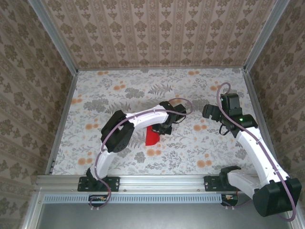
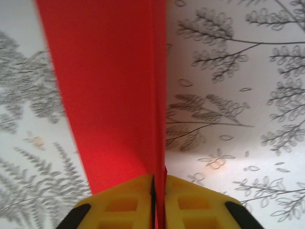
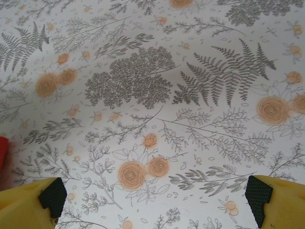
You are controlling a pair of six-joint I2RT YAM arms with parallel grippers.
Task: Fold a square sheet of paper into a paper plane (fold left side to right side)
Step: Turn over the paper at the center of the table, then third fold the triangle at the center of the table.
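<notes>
Your left gripper (image 2: 153, 191) has its fingers pressed together, pinching the folded red paper (image 2: 109, 95) mid-table. Right gripper (image 3: 156, 198) is well right of it, fingers spread above the floral tabletop (image 3: 143, 86).

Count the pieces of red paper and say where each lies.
1. The red paper sits centrally on the table, pinched in the left gripper; that arm may hide more.

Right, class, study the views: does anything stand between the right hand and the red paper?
No loose object does. Between the right hand and the red paper, only part of the left hand and the bare flowered table show. The left hand, shut on the paper, sits at its right-hand end, partly in that path.
</notes>
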